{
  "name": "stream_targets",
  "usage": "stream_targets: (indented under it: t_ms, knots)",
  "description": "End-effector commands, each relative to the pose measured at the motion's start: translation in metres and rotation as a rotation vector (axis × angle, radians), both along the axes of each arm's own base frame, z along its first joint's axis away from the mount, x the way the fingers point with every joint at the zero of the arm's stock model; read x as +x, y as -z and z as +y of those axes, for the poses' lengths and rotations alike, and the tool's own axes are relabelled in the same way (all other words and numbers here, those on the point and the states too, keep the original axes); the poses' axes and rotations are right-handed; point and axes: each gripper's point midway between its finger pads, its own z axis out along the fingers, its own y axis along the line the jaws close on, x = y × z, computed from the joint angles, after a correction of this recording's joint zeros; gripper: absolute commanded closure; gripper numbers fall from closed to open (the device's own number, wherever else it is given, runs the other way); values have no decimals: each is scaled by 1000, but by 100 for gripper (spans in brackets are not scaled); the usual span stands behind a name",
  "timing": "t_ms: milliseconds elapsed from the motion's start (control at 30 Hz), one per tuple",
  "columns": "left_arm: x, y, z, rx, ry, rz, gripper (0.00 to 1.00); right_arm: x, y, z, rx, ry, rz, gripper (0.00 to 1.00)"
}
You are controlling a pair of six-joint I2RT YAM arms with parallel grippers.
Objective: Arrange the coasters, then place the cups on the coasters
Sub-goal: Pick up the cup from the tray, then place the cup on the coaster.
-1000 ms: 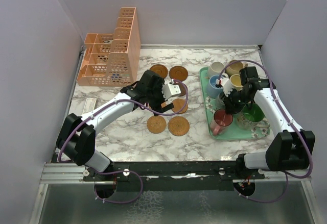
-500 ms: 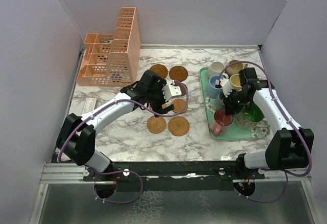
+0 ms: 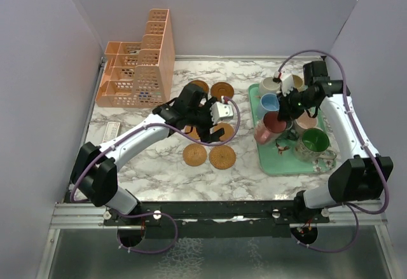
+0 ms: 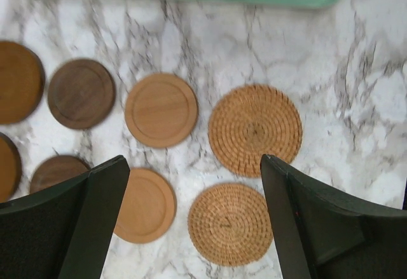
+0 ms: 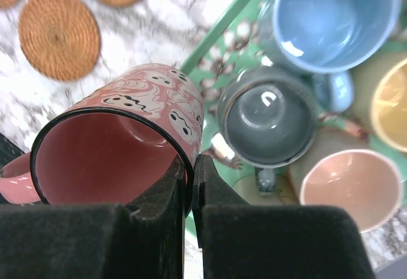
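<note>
1. The right gripper (image 5: 191, 172) is clamped on the wall of the pink cup (image 5: 121, 142), with one finger inside the rim and one outside. The cup hangs tilted over the left edge of the tray (image 3: 280, 164), apparently lifted off it.
2. The grey cup (image 5: 267, 117) and blue cup (image 5: 331, 15) stand on the tray just beside the held one. The first move should therefore go up and away from them, high enough to pass the tray's rim.
3. Eight coasters lie flat in two rows on the marble left of the tray, none of them overlapping. The woven coaster (image 4: 254, 129), in the row next to the tray, looks the easiest target.
4. The left gripper (image 4: 194, 164) hovers above those rows, also left of the tray, with its jaws wide apart and nothing between them. It should probably draw aside before the cup comes over.
5. A one-wall pinch lets the cup swing, so travel slowly. Bring the base level, centre it over the disc, and lower until it sits flat before letting go.
</note>
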Motion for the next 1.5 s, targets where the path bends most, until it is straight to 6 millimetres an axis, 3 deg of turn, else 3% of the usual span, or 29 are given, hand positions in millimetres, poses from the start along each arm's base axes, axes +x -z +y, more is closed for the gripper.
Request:
stream_targets:
  t_ms: [0,200,300,433,533,700,1033,1300,1467]
  knots:
    - [10,-58,-32,-131,-16,-28,12,33,-52,24,141,59,-79,99]
    - [23,-76,-56,-78,-62,-112,12,72,-90,33,166,120,-179,99]
    - [31,-84,-67,-44,-114,-159,12,86,-97,40,187,133,-191,99]
    - [51,-89,-75,-1,-226,-227,12,100,-96,54,216,136,-180,99]
    - [70,-77,-80,47,-295,-251,12,107,-90,64,225,127,-167,99]
    - [82,-71,-93,60,-342,-226,15,113,-79,73,223,121,-153,99]
    - [89,-44,-101,131,-377,-169,35,122,-69,79,225,112,-143,99]
    - [83,-42,-110,114,-338,-136,51,120,-63,82,231,102,-128,99]
    - [78,-37,-113,111,-308,-114,71,113,-62,88,258,82,-111,99]
